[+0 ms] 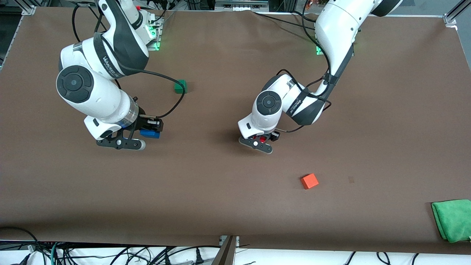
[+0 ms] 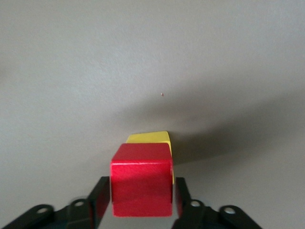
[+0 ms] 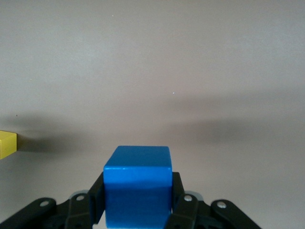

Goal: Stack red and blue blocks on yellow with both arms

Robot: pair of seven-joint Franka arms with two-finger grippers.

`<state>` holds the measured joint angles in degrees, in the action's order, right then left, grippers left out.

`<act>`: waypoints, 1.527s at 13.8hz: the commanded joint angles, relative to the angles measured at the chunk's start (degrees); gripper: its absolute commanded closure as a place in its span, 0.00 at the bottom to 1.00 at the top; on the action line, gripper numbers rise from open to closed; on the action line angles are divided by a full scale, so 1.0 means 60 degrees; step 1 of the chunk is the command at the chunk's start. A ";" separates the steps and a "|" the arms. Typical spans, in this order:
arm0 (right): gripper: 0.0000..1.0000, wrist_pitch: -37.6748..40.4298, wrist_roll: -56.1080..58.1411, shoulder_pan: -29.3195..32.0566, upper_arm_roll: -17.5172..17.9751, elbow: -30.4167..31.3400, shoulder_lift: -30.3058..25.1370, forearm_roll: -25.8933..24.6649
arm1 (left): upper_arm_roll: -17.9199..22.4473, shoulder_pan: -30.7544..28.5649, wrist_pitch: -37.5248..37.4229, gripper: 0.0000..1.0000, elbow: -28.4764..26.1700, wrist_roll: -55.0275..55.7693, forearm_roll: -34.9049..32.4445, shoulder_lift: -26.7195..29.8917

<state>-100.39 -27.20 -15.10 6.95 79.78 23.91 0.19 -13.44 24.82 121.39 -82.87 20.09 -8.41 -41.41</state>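
Red cube [image 2: 141, 180] sits between the opening fingers of the left gripper [image 2: 141, 198], and the left wrist view shows it right over the yellow cube [image 2: 150, 139], whose top edge peeks out just past it. Whether red already touches yellow cannot be told from here. In the front view the left gripper [image 1: 262, 141] hangs low over the middle of the brown table [image 1: 235, 206], a sliver of the red cube [image 1: 262, 139] showing under the wrist, with the yellow cube hidden beneath the arm.

Over toward the right arm's end of the table, the right gripper [image 1: 150, 133] has its fingers clamped on the blue cube [image 1: 150, 134]. The right wrist view confirms it: the blue cube [image 3: 137, 183] is squeezed on both sides by the right gripper [image 3: 137, 200], held up off the table, and a corner of the yellow cube [image 3: 7, 144] shows at the frame's edge.

Elsewhere on the table, a green cube [image 1: 180, 87] rests close to the robots' bases, and an orange-red cube [image 1: 309, 181] lies nearer the front camera than the left gripper's spot. A green cloth [image 1: 453, 219] lies folded at the left arm's end, close to the camera-side edge.
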 commanded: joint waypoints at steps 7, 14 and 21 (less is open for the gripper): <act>0.58 0.0179 -0.2052 -0.0746 0.0043 -0.1807 0.1226 0.0525 | -0.0060 -0.2126 -0.1657 0.00 0.1712 0.0021 -0.0107 0.0674; 0.58 -0.2191 -0.5908 -0.2944 -0.0045 -0.3262 0.3264 0.0365 | 0.0641 -0.4048 -0.3966 0.00 0.1579 -0.1400 -0.0078 0.2927; 0.58 -0.4053 -0.7769 -0.4572 -0.0514 -0.3789 0.4451 -0.0236 | 0.0745 -0.5206 -0.5744 0.00 0.0498 -0.2206 0.0640 0.5214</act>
<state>-123.74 -70.82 -41.00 4.74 61.56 47.52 -0.37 -8.89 -5.51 86.29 -74.18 8.29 -5.86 -14.01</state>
